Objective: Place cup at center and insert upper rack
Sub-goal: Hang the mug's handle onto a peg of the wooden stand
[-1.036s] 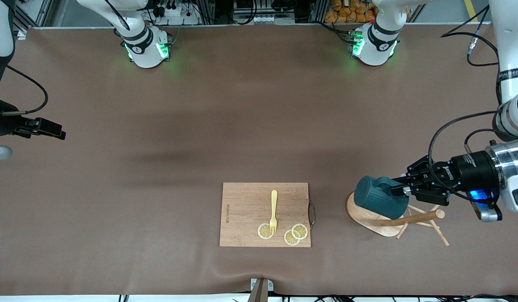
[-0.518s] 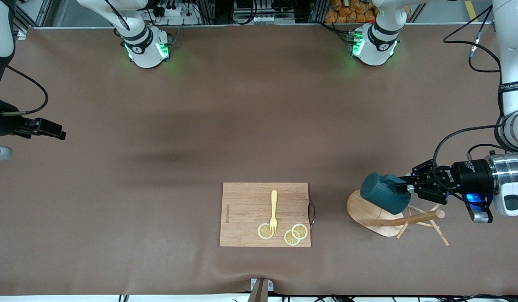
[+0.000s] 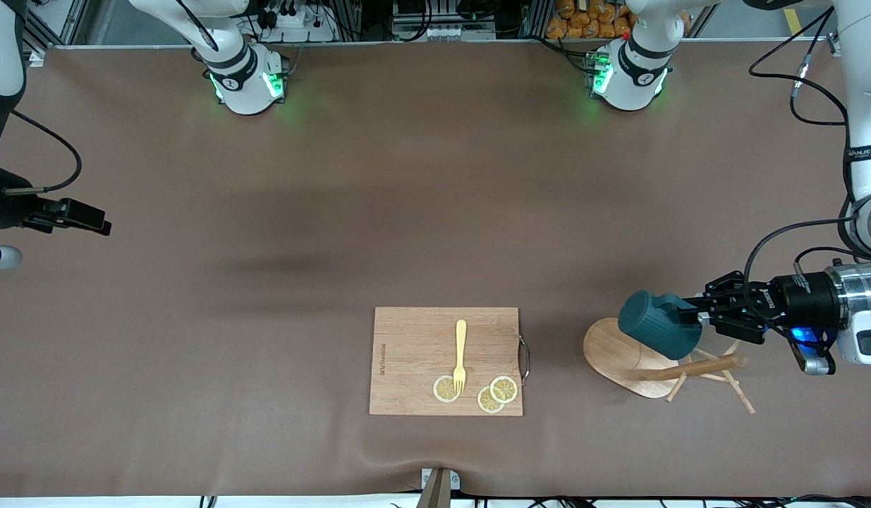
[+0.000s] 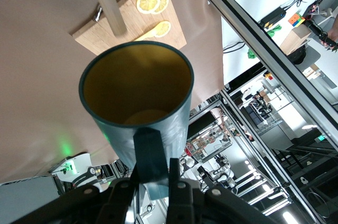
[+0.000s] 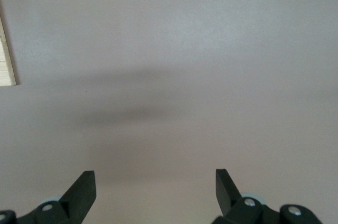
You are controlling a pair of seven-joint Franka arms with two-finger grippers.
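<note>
One cup [image 3: 659, 331], one upper rack [image 3: 643, 363], three lemon slices [image 3: 504, 389].

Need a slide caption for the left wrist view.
Left gripper shut on the teal cup's handle, its yellowish interior facing the camera.

Brown mat over the table [image 3: 407, 176], metal framing [image 4: 264, 55], bright lab lighting

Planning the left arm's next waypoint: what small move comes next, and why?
Probably carry the teal mug farther from the table's center: the left gripper is shut on its handle, holding it tilted over the mug tree, clear of the pegs.
</note>
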